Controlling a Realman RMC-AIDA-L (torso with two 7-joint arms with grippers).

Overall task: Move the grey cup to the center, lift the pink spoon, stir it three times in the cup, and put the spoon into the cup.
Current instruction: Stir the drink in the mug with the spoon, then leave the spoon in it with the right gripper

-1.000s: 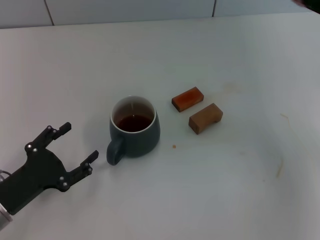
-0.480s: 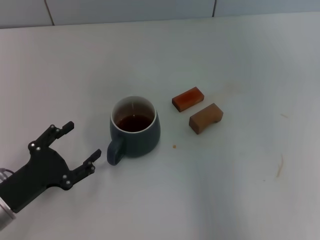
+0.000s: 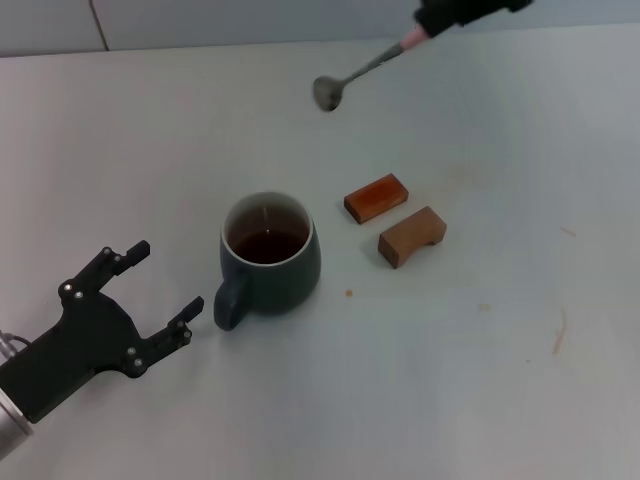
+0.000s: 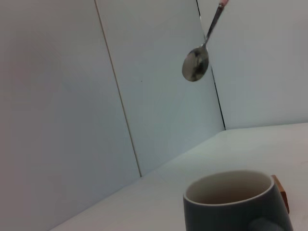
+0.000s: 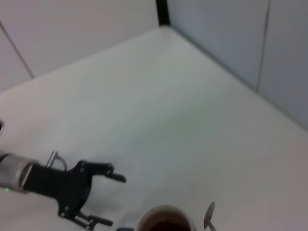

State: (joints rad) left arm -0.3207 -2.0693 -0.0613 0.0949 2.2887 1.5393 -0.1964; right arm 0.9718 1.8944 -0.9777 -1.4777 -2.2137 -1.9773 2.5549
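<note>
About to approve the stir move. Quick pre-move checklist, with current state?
1. Spoon held by right gripper at the pink end: ok.
2. Spoon bowl above cup: not ok, it hangs beyond the cup.
3. Cup upright, liquid inside: ok.
4. Left gripper off the cup: ok, fingers open beside the handle, apart.
5. Blocks clear of cup: ok.
6. Grip firmness: cannot tell.

Two small brown wooden blocks lie close together on the white counter (image 3: 480, 380): a reddish-brown block (image 3: 376, 197) and a lighter tan block (image 3: 411, 236). A pale panelled wall (image 3: 250, 20) runs behind the counter.
</note>
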